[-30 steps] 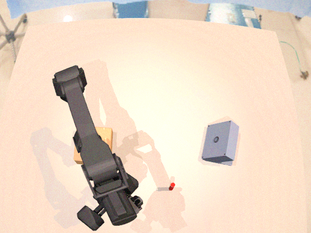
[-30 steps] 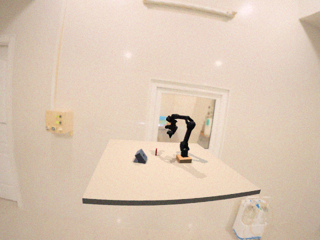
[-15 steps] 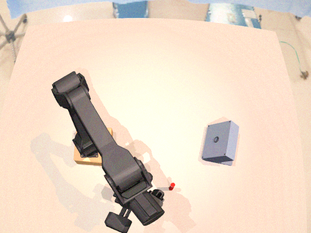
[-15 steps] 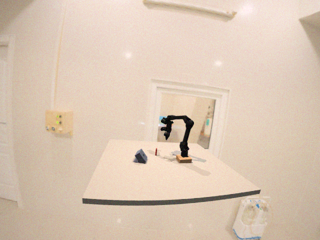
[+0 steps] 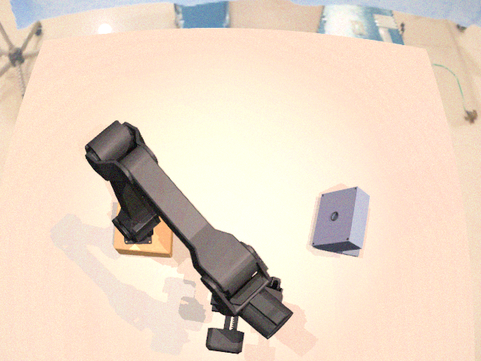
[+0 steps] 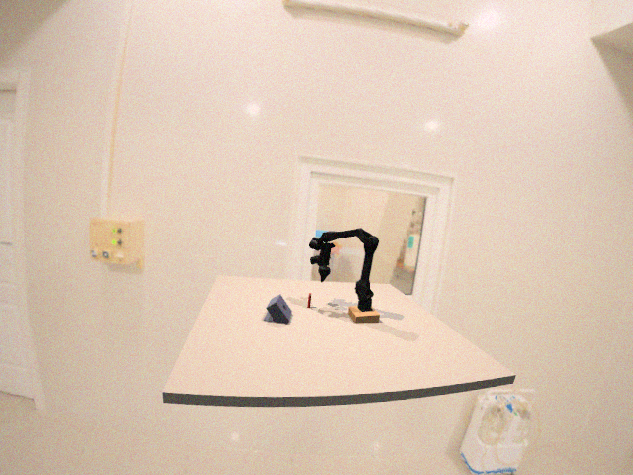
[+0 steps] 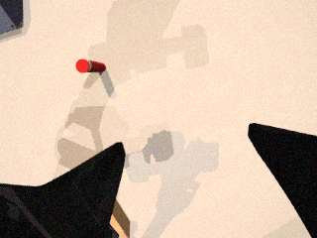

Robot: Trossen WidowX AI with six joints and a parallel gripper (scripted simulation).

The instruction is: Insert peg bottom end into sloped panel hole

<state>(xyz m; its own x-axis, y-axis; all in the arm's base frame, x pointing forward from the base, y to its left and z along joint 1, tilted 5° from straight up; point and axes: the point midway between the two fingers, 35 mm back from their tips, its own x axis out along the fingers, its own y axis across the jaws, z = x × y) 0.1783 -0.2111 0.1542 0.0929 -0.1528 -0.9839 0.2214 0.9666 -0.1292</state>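
Observation:
A red round peg (image 6: 309,300) (image 7: 94,66) stands upright on the table. In the top view the arm hides it. The blue-grey sloped panel (image 5: 333,233) (image 6: 278,310) has one round hole (image 5: 334,216) in its face; a corner of the panel block (image 7: 11,16) shows at the top left of the wrist view. My gripper (image 6: 322,280) (image 7: 186,139) is open and empty, high above the table. In the wrist view the peg is beyond and to the left of the left fingertip. In the top view the fingertips are hidden under the arm.
The arm's base stands on an orange-brown block (image 5: 163,244) (image 6: 364,315) on the table (image 5: 240,97) (image 6: 326,368). The panel stands to the right of the arm in the top view. Shadows of the arm fall across the table around the peg.

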